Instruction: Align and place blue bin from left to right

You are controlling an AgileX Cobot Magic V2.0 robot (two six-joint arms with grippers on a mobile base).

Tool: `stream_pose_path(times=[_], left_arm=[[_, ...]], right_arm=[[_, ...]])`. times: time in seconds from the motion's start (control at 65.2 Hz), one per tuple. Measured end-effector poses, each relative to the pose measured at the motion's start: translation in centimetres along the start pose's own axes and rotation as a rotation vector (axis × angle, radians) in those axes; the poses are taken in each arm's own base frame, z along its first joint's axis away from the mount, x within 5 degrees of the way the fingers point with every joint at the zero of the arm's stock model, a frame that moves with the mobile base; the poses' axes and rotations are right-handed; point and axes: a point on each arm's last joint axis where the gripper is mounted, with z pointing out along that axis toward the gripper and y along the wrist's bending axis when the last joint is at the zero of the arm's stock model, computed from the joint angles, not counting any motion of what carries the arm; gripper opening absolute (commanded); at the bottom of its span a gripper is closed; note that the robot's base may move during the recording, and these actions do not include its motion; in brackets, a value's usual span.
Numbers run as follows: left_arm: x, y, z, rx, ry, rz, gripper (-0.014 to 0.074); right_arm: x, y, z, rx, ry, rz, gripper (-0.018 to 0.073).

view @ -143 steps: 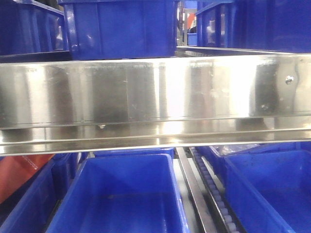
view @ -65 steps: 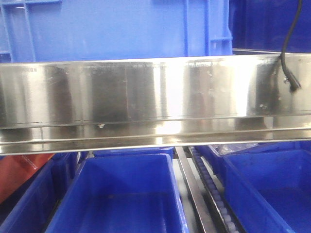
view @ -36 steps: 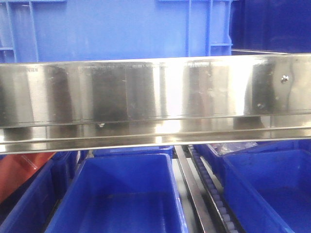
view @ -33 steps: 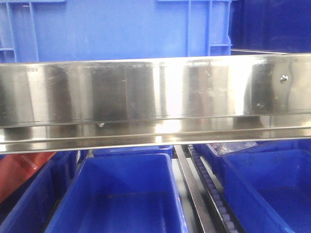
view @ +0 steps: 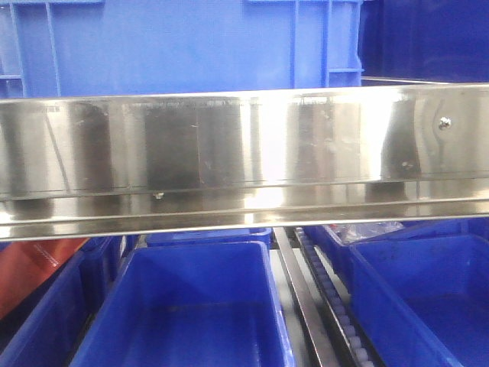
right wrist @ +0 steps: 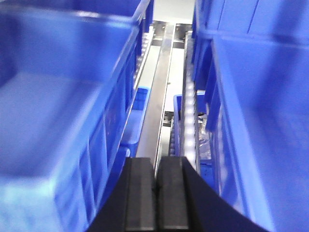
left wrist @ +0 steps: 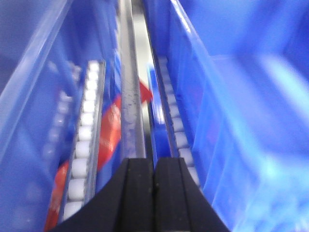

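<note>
Front view: blue bin [view: 183, 46] fills the space above the steel rail [view: 244, 145]; both grippers [left wrist: 154, 181] [right wrist: 156, 186] look pressed together, empty.

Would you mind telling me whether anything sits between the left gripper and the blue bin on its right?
Nothing visible does. The left gripper, jaws closed, hangs over the metal rail, and the blue bin wall rises immediately right of it beside the white rollers.

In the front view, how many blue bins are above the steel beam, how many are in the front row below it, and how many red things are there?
Blue bins above the steel beam: 2, the bright blue bin and the darker blue bin
Blue bins in the front row below: 3, the left bin, middle bin and right bin
Red things: 1, the red sheet
Total: 6
</note>
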Motion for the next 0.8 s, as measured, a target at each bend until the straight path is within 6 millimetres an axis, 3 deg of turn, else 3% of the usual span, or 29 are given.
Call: stream_pose_path(times=[0.261, 0.399, 0.644, 0.797], left_arm=[[9.6, -0.3, -2.4, 0.025, -0.164, -0.022, -0.0111], [13.3, -0.5, -3.8, 0.051, -0.240, -0.062, -0.0111], [16.3, -0.5, -5.5, 0.052, -0.359, -0.067, -0.0111], [16.6, -0.5, -6.1, 0.052, -0.403, -0.068, -0.0111]], right_arm=[[8.1, -0.6, -3.8, -0.024, -0.079, -0.013, -0.0071], [13.0, -0.8, -5.5, -0.037, -0.151, -0.016, -0.0071], [19.5, -1.1, -7.1, -0.046, -0.304, -0.036, -0.0071], [21.2, -1.2, -7.7, -0.045, -0.356, -0.037, -0.0071]])
